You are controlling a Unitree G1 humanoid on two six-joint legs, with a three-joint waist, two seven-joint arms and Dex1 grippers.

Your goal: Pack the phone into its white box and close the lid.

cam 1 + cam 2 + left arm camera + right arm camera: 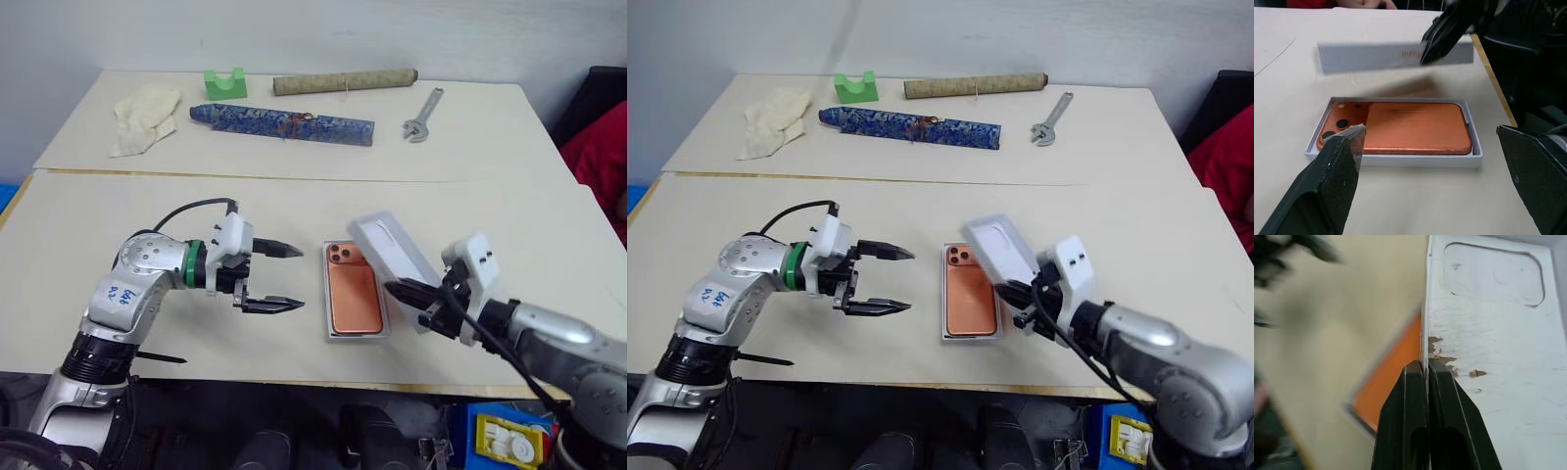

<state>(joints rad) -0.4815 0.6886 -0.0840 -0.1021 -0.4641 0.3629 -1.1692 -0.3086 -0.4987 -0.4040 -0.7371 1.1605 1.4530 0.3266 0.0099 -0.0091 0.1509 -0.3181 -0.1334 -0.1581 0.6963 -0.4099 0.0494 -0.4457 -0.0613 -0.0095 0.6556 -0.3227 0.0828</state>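
The orange-copper phone [353,294] lies back side up inside the white box [359,336] near the table's front edge, camera cluster at the far end. My right gripper [407,292] is shut on one thin wall of the lid [392,250]. It holds the lid raised and tilted above the box's right side, pale inside facing up. In the right wrist view the fingers [1410,396] pinch the lid's wall [1426,308], with the phone [1393,379] below. My left gripper [299,277] stands open just left of the box, pointing at it and touching nothing.
On the far table lie a crumpled cloth [145,113], a green block [224,83], a long blue patterned bar [284,124], a cardboard tube [345,82] and a wrench [422,116]. A red thing [602,157] stands beyond the right edge.
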